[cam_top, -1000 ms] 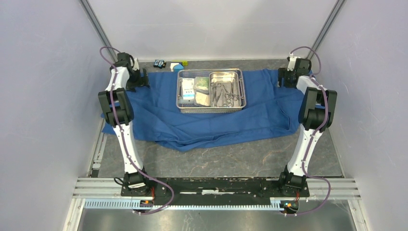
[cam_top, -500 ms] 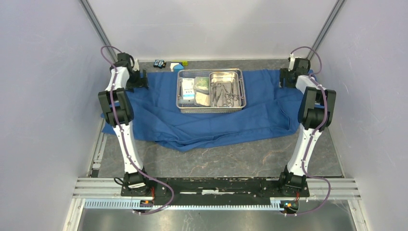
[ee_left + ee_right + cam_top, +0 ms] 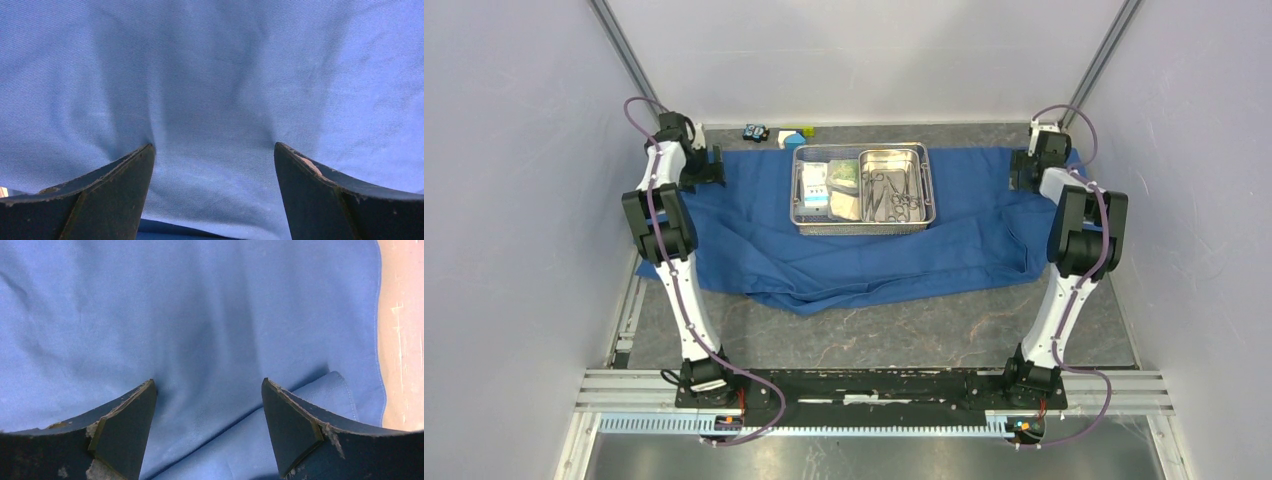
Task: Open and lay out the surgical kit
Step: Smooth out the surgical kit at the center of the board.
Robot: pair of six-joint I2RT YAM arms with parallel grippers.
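- Since the blue cloth wrap (image 3: pixel 864 255) already lies unfolded across the far half of the table (image 3: pixel 874 335), I judge the opening step largely done. Its near edge is rumpled and doubled on itself, so some smoothing is left.
- The wire-mesh tray (image 3: pixel 796 195) sits uncovered on the cloth at far centre, with its contents inside. Nothing has been laid out yet.
- The steel pan (image 3: pixel 894 156) stands in the tray's right half, not lifted out.
- My left gripper (image 3: pixel 212 150) is at the far left corner of the cloth. Its fingers are wide apart and empty, tips down on fabric that dimples at each tip.
- My right gripper (image 3: pixel 207 385) is at the far right corner, fingers likewise apart and holding nothing. It is over the cloth where a hemmed flap lies folded near the right edge.
- The clear packets (image 3: pixel 829 190) lie in the tray's left half, beside the pan.
- The slim instruments (image 3: pixel 890 198) lie inside the pan, and I cannot count them. As I judge it, flattening the corners comes first. Then pan, packets and instruments go out onto the cloth.
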